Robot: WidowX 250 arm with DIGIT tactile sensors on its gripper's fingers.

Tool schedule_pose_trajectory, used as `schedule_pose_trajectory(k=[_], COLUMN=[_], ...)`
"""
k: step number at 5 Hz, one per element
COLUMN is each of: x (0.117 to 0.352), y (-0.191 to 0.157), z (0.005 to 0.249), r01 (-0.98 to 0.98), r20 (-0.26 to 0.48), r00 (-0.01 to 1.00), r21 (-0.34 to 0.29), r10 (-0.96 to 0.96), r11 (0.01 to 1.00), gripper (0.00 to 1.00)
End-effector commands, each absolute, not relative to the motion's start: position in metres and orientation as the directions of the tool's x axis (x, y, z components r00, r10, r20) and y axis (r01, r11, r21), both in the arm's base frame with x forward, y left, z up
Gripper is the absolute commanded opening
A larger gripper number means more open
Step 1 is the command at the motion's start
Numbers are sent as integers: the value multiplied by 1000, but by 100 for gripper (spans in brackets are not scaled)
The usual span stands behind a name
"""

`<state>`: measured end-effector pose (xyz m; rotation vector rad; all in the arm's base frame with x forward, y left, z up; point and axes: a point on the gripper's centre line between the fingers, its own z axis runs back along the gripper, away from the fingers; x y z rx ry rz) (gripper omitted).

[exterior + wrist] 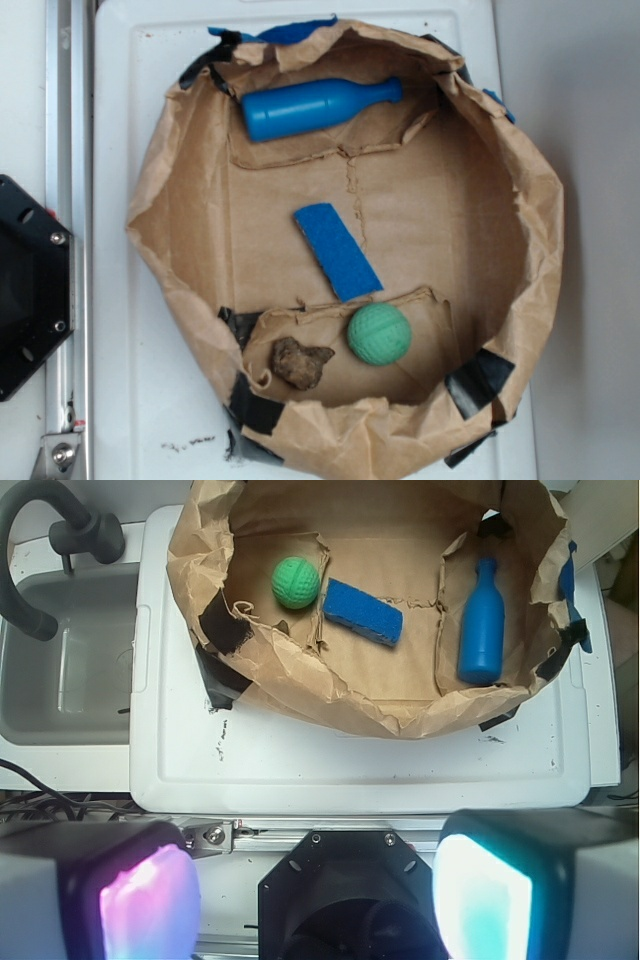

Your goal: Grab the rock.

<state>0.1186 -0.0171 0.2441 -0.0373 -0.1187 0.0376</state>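
Observation:
The rock (300,362), a lumpy brown-grey stone, lies on the floor of the rolled-down paper bag (540,230) near its front wall, just left of the green ball (379,333). In the wrist view the bag's near wall (300,675) hides the rock; the green ball (296,582) shows. My gripper (315,895) is open, its two glowing pads far apart with nothing between them. It hangs over the robot base (350,890), well back from the bag. The exterior view does not show the gripper.
A blue pad (337,252) lies in the bag's middle and a blue bottle (315,107) on its side at the far end. The bag stands on a white surface (130,400). A sink (60,670) with a black faucet (60,530) is beside it.

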Motion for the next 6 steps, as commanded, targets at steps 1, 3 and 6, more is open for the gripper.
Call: schedule_pose_trajectory(k=[1, 3, 6], x=[119, 180, 212], y=[-17, -7, 0], z=[244, 227, 227], r01=[-35, -204, -719], r20=[118, 113, -43], r00=[992, 972, 694], r21=[-39, -20, -110], r10=[40, 205, 719], r11=[999, 979, 687], gripper=[100, 100, 100])
